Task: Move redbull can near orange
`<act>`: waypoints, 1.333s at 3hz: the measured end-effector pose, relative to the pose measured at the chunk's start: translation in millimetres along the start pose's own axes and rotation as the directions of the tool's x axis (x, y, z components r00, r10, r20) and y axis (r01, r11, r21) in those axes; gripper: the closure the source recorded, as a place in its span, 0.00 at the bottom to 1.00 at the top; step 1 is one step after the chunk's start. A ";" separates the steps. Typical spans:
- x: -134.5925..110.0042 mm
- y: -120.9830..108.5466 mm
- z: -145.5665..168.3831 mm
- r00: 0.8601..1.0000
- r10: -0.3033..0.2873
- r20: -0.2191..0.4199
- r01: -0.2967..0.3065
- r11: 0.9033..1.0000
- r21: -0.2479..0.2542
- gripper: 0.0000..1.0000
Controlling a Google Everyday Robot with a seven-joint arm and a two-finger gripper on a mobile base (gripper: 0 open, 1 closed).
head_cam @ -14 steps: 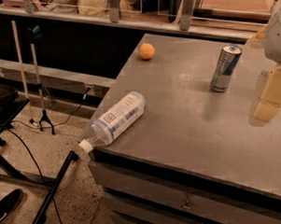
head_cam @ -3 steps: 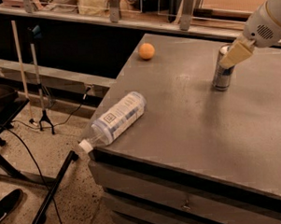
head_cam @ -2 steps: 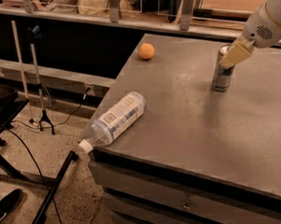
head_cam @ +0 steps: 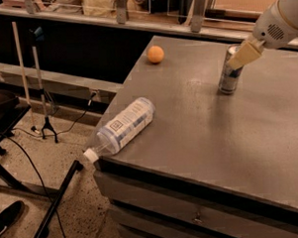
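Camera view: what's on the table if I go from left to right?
First the plastic bottle lying on its side → orange → redbull can, with the gripper at the can's top.

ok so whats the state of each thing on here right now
redbull can: upright on the table, far right side, not lifted
orange: resting near the far left edge, well apart from the can
plastic bottle: lying on its side, white cap on, cap end poking over the table's left edge
pincer: down at the top of the can, on its right side
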State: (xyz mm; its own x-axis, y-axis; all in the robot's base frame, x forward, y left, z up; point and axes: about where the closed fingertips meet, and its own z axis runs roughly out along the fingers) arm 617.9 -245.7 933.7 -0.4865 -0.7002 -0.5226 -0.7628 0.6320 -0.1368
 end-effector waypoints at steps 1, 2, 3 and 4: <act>-20.6 -6.3 -7.9 0.999 -0.003 0.044 0.002 1.000 0.018 1.00; -39.3 -10.8 -13.5 0.995 -0.001 0.099 -0.002 1.000 0.029 1.00; -59.9 -11.8 -7.8 0.987 0.003 0.159 -0.005 1.000 0.012 1.00; -81.0 -11.3 3.6 0.975 0.000 0.223 0.003 1.000 -0.013 1.00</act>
State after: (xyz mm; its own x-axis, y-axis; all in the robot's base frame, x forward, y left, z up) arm 667.5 -194.9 974.5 -0.3793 -0.6087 -0.6969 -0.7699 0.6254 -0.1273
